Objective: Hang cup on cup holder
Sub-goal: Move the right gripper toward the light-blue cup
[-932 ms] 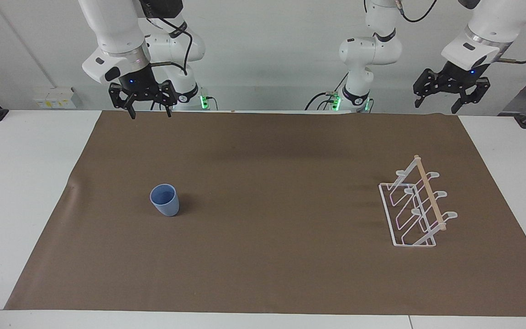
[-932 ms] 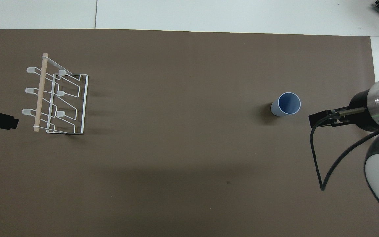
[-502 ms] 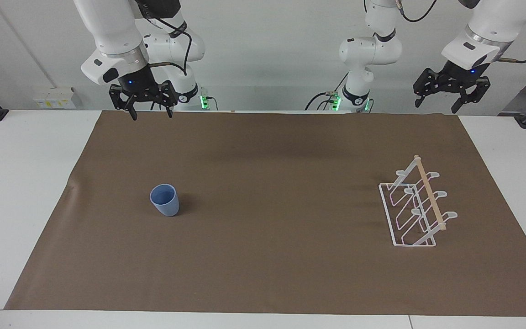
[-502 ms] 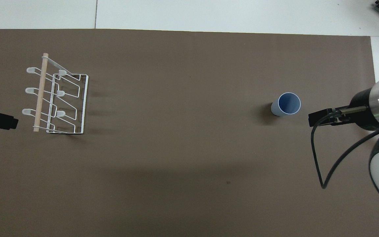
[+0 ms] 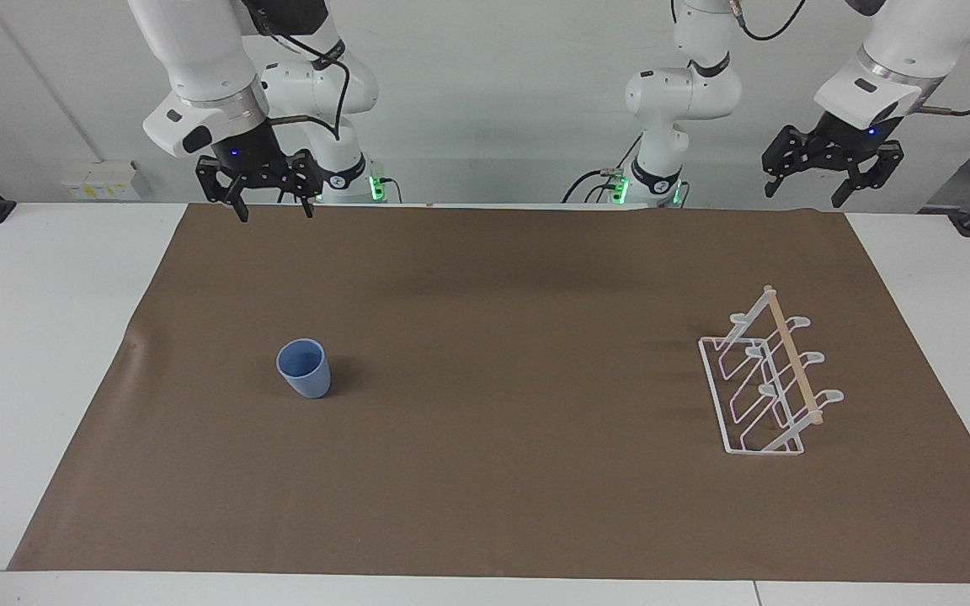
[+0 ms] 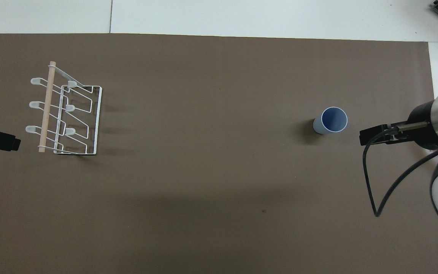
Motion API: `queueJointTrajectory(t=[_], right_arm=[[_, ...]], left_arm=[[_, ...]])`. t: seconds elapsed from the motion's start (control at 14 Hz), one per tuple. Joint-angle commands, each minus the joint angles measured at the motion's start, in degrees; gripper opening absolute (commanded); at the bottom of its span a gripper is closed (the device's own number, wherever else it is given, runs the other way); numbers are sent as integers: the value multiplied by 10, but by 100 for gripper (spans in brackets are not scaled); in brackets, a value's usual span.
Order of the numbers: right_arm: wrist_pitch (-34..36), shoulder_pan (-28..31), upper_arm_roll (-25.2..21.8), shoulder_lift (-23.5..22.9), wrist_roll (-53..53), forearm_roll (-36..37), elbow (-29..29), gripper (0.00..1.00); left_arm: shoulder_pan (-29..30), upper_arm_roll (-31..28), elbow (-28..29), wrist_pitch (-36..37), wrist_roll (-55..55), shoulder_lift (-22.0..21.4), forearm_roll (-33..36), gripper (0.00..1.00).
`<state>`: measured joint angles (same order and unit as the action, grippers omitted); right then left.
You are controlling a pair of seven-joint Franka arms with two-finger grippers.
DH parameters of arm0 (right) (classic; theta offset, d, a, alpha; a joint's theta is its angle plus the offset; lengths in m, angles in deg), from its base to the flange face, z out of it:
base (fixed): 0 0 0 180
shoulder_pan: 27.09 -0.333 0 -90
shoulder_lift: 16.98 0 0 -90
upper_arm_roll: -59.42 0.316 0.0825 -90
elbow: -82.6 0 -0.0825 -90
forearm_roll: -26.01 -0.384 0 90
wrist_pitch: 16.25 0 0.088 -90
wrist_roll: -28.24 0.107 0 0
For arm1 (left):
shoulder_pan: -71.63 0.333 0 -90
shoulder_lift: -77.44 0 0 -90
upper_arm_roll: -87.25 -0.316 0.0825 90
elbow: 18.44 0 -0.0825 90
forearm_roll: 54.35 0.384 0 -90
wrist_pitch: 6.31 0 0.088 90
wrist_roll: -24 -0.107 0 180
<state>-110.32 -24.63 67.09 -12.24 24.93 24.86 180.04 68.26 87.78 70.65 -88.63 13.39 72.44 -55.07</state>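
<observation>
Cup [image 5: 304, 369] upright on brown mat [image 5: 493, 505], mouth up, toward right arm's end of table [image 5: 39, 337]. Cup holder [image 5: 767, 379] well apart, toward left arm's end, standing on mat, wooden rod [image 5: 792, 353] on top, prongs bare. Right gripper [image 5: 263, 202] raised over mat near cup's end, fingers spread wide, holding nothing. Left gripper [image 5: 828, 178] raised over mat at its own end, fingers apart too, nothing held.
</observation>
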Motion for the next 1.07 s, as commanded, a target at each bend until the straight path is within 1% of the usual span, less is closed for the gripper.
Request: queueJointTrajectory(t=[0.0, 0.36, 0.57, 0.72, 0.86, 1.0], right_arm=[[-51, 17, 3, 33, -27, -13, 62, 100], [-137, 9, 4, 47, -21, -13, 127, 100], [-198, 2, 5, 41, -19, -13, 158, 100], [-242, 0, 5, 40, -19, -13, 186, 100], [-265, 0, 5, 34, -18, -13, 223, 100], [-316, 0, 5, 24, -18, -13, 252, 100]], left_arm=[[-3, -1, 17, 2, 9, -16, -1, 100], [-3, -1, 19, 4, 8, -19, -1, 100], [-3, 0, 19, 1, 7, -19, -1, 100], [-3, 0, 19, 0, 7, -19, -2, 100], [-3, -1, 19, 0, 7, -19, -2, 100], [-3, 0, 19, 0, 7, -19, -2, 100]])
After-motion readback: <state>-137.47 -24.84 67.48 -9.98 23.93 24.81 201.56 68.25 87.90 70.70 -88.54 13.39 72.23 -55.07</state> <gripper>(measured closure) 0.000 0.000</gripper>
